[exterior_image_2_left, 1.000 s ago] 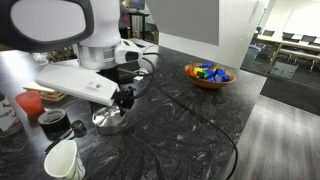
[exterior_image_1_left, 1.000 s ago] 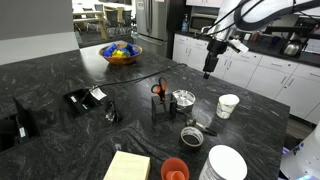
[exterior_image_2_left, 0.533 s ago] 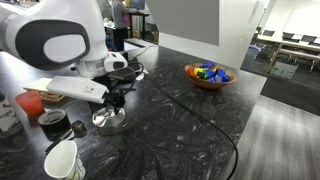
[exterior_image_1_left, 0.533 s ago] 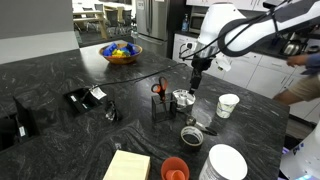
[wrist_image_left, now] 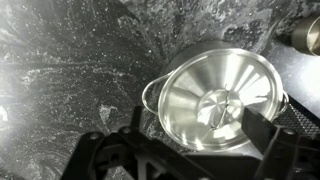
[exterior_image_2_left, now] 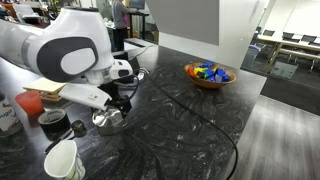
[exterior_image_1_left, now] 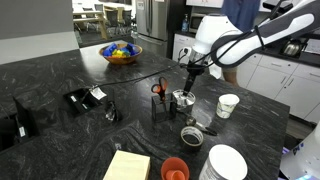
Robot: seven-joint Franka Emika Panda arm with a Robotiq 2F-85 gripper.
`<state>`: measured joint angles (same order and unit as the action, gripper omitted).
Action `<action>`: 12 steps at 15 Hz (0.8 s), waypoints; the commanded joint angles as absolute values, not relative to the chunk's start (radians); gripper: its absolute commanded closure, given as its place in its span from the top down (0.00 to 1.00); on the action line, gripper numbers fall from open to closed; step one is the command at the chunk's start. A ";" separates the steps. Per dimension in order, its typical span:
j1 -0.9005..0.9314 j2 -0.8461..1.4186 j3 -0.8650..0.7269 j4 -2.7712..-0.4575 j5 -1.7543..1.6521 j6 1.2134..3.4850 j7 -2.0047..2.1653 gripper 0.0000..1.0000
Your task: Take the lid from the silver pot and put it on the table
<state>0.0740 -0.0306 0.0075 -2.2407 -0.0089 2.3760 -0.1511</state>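
The silver pot (exterior_image_1_left: 183,99) stands on the black table (exterior_image_1_left: 60,75) and also shows in an exterior view (exterior_image_2_left: 109,119). In the wrist view the pot (wrist_image_left: 155,92) fills the middle. The shiny round lid (wrist_image_left: 210,95) lies on it, with a small centre knob. My gripper (exterior_image_1_left: 189,82) hangs just above the pot, also seen in an exterior view (exterior_image_2_left: 120,100). In the wrist view the gripper (wrist_image_left: 200,135) is open. One dark finger is over the lid, the other beyond its left edge, and they touch nothing.
A white paper cup (exterior_image_1_left: 228,105) and a low round metal item with a dark centre (exterior_image_1_left: 191,135) stand near the pot. A holder with scissors (exterior_image_1_left: 160,96) is right beside it. A white-lidded tub (exterior_image_1_left: 225,163), a red cup (exterior_image_1_left: 175,170), a wooden block (exterior_image_1_left: 127,166) and a bowl of coloured toys are around.
The arm has swung in from the back of the counter and come down. The gripper now hangs directly over the pot's lid, still open.
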 commanded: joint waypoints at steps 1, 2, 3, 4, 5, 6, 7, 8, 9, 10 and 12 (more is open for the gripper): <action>0.072 -0.035 0.034 -2.244 -0.034 2.388 -0.113 1.00; 0.075 -0.035 0.040 -2.245 -0.037 2.386 -0.108 1.00; 0.078 -0.034 0.046 -2.246 -0.035 2.385 -0.105 1.00; 0.080 -0.032 0.051 -2.248 -0.042 2.384 -0.099 1.00; 0.080 -0.030 0.056 -2.250 -0.049 2.384 -0.093 1.00; 0.079 -0.027 0.059 -2.251 -0.062 2.386 -0.088 1.00; 0.078 -0.024 0.059 -2.254 -0.077 2.390 -0.080 0.94; 0.077 -0.020 0.059 -2.256 -0.087 2.386 -0.074 0.72; 0.078 -0.017 0.058 -2.258 -0.091 2.382 -0.070 0.70; 0.078 -0.013 0.059 -2.259 -0.095 2.381 -0.070 0.68; 0.080 -0.010 0.060 -2.258 -0.095 2.379 -0.078 0.53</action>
<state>0.0845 -0.0120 0.0516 -2.2579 -0.0719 2.3760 -0.0897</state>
